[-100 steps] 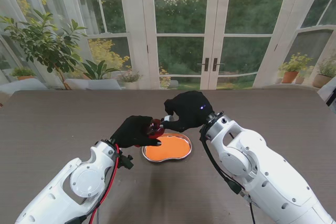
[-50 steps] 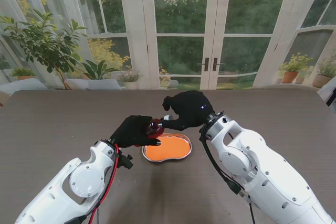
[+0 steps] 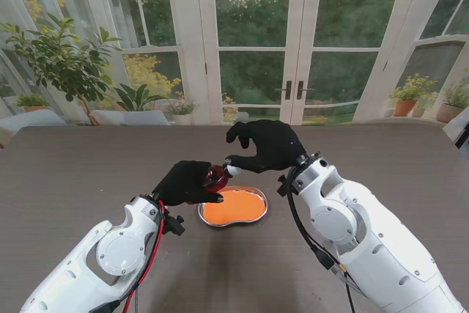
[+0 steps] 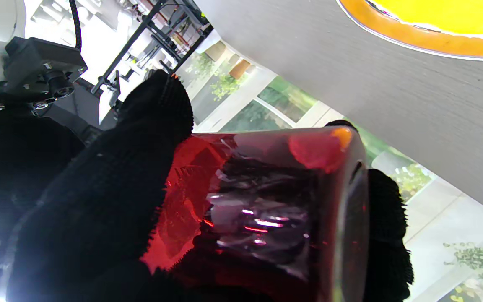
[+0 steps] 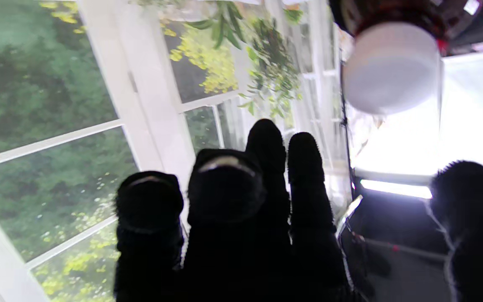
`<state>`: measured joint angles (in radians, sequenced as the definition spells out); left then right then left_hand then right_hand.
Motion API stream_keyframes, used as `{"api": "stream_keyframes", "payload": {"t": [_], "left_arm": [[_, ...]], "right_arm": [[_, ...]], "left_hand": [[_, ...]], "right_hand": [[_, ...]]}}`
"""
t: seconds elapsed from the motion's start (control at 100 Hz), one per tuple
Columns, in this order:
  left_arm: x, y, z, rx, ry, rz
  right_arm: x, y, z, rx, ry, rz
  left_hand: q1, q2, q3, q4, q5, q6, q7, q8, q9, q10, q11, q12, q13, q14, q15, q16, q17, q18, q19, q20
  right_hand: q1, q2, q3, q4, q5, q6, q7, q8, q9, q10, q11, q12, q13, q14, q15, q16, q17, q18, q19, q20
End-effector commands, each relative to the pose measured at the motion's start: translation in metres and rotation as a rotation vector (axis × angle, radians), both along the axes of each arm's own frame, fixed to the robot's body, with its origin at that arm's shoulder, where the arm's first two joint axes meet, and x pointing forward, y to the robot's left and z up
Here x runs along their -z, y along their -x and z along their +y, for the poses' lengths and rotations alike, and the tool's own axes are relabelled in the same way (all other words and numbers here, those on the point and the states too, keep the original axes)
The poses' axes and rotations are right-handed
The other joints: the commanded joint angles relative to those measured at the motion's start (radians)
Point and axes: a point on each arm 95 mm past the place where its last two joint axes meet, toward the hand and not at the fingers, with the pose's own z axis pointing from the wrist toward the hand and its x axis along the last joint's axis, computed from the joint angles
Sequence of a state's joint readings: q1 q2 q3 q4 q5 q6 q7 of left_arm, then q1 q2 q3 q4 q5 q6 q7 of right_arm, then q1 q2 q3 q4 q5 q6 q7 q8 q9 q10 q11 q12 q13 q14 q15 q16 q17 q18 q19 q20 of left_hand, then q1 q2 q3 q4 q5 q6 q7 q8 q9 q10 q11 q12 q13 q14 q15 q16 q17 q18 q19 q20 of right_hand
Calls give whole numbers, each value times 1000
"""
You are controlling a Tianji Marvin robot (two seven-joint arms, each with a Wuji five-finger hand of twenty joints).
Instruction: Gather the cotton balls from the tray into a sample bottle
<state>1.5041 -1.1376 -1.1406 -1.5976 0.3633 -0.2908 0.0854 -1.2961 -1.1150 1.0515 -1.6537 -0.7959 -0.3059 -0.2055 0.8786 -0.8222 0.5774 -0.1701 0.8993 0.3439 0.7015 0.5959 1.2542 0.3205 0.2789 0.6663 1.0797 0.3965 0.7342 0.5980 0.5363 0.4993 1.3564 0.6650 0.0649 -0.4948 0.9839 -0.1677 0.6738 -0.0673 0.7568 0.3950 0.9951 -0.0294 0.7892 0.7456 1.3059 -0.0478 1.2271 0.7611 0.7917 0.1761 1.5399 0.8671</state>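
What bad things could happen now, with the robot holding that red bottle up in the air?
1. The left robot hand holds the red bottle tipped sideways above the table, so it might slip and fall.
2. The right robot hand is at the white cap; a clumsy twist could send the cap flying.
3. The bottle hangs beside the orange tray, so a drop could knock it.

Glossy red bottle [image 4: 266, 209], knit-gloved left hand [image 3: 187, 182]
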Motion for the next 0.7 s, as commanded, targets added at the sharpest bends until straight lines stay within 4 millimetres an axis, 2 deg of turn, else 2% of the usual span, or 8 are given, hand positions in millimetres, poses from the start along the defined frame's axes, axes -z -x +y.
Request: {"api": "stream_keyframes", "payload": {"t": [0.0, 0.16, 0.25, 0.35, 0.53, 0.69], "left_arm": [[-1, 1, -3, 11, 5, 6], [-1, 1, -3, 11, 7, 5], [-2, 1, -3, 10, 8, 2], [-2, 0, -3, 9, 11, 0], [-3, 0, -3, 8, 16, -3], [-3, -1, -3, 7, 18, -6]], "right_arm": [[-1, 1, -1, -23, 30, 3], [-6, 0, -8, -32, 31, -26], [-5, -1, -10, -29, 14, -41], [-2, -1, -10, -15, 6, -88], [5, -1, -5, -9, 3, -136], [9, -1, -1, -11, -6, -169]], "left_hand": [[189, 261, 318, 0, 151, -201, 109, 5, 40, -53, 14, 12, 1, 22, 20, 1, -31, -27, 21, 23], [189, 263, 318, 0, 151, -202, 109, 6, 39, -53, 14, 12, 1, 23, 20, 1, -32, -26, 21, 23], [189, 263, 318, 1, 151, -202, 109, 6, 39, -52, 14, 12, 1, 21, 20, 1, -31, -26, 21, 23], [189, 262, 319, 1, 152, -203, 109, 6, 39, -53, 15, 12, 2, 21, 21, 2, -30, -26, 21, 23], [190, 262, 318, 1, 151, -201, 109, 6, 40, -53, 15, 12, 2, 22, 21, 2, -31, -24, 21, 24], [190, 262, 319, 1, 152, -201, 109, 6, 40, -50, 15, 12, 2, 23, 21, 2, -31, -24, 21, 24]], "right_hand": [[-45, -124, 184, -39, -8, -43, 7, -3, -46, 6, 23, 1, 14, -14, -18, -13, -19, -32, -13, 9], [-20, -377, 333, -69, 52, -123, 5, 5, -70, -7, 58, 18, 16, -53, -32, -9, -12, -48, -18, -1], [0, -540, 397, -85, 110, -140, 8, 8, -53, -7, 75, 31, 16, -45, -11, 1, -6, -33, -15, 0], [4, -676, 438, -101, 166, -148, 20, 14, -19, -17, 80, 37, 17, -55, 21, 14, 24, -29, -4, -3], [18, -799, 469, -113, 216, -125, 44, 25, 25, -25, 81, 45, 17, -60, 67, 30, 58, -19, 16, -3], [23, -826, 476, -116, 241, -110, 57, 28, 54, -30, 81, 48, 17, -68, 96, 41, 81, -19, 30, -5]]}}
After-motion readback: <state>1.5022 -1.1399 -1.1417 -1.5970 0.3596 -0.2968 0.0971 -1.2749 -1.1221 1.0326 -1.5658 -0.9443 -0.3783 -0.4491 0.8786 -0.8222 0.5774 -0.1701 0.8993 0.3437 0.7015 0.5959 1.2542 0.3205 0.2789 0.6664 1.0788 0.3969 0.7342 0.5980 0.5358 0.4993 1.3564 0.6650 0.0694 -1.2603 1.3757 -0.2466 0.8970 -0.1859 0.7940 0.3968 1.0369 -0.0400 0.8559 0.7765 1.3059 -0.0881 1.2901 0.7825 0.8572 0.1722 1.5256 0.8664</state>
